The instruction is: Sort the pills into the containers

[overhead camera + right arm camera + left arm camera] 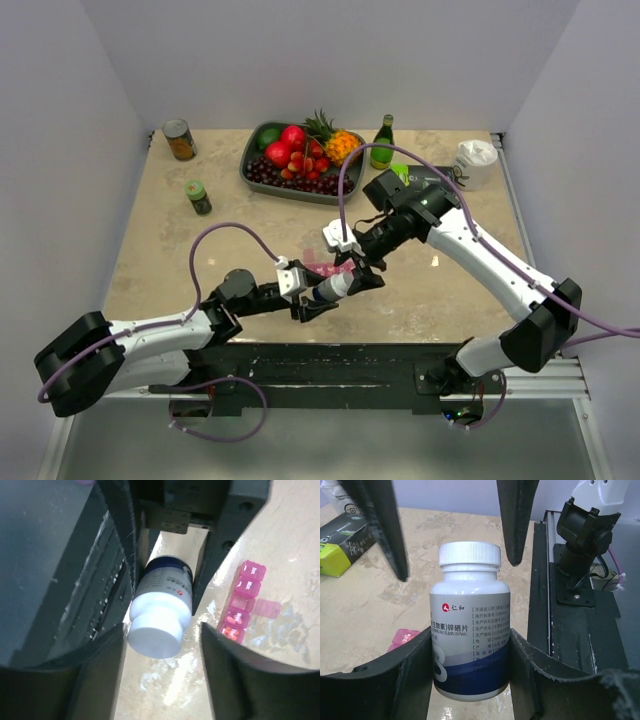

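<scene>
Left wrist view: the left gripper (467,652) is closed partway on the body of a white pill bottle (470,625), squeezing both sides of the label. The right gripper (162,630) stands open astride the white cap (155,635), with a gap on either side and nothing in its hold. Just beside them the pink pill organiser (242,600) lies on the table (285,525), one lid (265,607) flipped up. The bottle looks stiff, light and glossy, so it may twist in the grip; the ribbed cap rim seems the best hold. The organiser looks light and liable to slide
</scene>
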### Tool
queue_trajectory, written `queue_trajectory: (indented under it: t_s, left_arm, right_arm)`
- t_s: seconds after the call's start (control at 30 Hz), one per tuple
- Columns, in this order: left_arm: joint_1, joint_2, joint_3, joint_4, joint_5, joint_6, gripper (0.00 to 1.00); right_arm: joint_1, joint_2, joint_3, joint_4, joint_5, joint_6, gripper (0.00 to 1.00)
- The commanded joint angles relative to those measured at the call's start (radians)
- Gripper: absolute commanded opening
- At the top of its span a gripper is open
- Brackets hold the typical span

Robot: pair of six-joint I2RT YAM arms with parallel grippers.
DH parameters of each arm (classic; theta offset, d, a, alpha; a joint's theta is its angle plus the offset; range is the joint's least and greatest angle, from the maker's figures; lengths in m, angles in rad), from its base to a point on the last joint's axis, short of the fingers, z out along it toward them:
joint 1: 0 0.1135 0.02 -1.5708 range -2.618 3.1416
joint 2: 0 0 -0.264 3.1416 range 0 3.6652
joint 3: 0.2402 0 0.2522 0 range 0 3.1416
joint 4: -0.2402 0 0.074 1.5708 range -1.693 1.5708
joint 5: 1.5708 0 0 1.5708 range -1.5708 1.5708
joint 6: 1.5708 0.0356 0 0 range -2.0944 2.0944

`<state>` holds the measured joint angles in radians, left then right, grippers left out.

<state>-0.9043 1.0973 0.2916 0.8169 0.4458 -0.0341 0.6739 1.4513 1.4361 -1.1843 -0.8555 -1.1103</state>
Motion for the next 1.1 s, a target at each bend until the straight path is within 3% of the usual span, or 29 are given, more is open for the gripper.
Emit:
queue_trajectory:
  t_s: [0.0, 0.03, 0.07, 0.2, 0.27, 0.37, 0.43, 0.77, 0.9, 1.07]
  left_arm:
    - [-0.005, -0.031, -0.022, 0.094, -0.007, 0.030, 0.00]
    - [-0.005, -0.037, -0.025, 0.093, -0.013, 0.030, 0.00]
    - [-0.005, -0.039, -0.028, 0.091, -0.018, 0.030, 0.00]
    - [-0.005, -0.045, -0.028, 0.081, -0.073, 0.030, 0.00]
    - [-0.005, -0.050, -0.028, 0.076, -0.126, 0.030, 0.00]
    - [-0.005, -0.051, -0.029, 0.071, -0.191, 0.030, 0.00]
    - [-0.005, -0.044, -0.025, 0.079, -0.214, 0.030, 0.00]
    - [-0.007, -0.024, -0.006, 0.074, -0.257, 0.030, 0.00]
    - [-0.007, -0.019, -0.006, 0.074, -0.260, 0.056, 0.00]
    - [-0.007, -0.019, -0.006, 0.071, -0.259, 0.056, 0.00]
  right_arm:
    - [0.007, -0.054, 0.015, 0.132, -0.040, 0.191, 0.78]
    - [0.003, -0.066, 0.017, 0.149, -0.039, 0.228, 0.94]
    - [-0.017, -0.071, 0.017, 0.163, -0.039, 0.297, 0.99]
    - [-0.077, -0.094, -0.005, 0.274, -0.075, 0.518, 0.99]
    - [-0.108, -0.120, -0.045, 0.328, -0.099, 0.721, 0.99]
    - [-0.109, -0.153, -0.155, 0.484, 0.024, 1.069, 0.99]
    - [-0.111, -0.160, -0.206, 0.529, 0.114, 1.211, 0.99]
    - [-0.112, -0.111, -0.246, 0.618, 0.070, 1.340, 0.97]
    - [-0.111, -0.111, -0.256, 0.618, 0.061, 1.333, 0.91]
    - [-0.109, -0.115, -0.264, 0.615, 0.052, 1.316, 0.71]
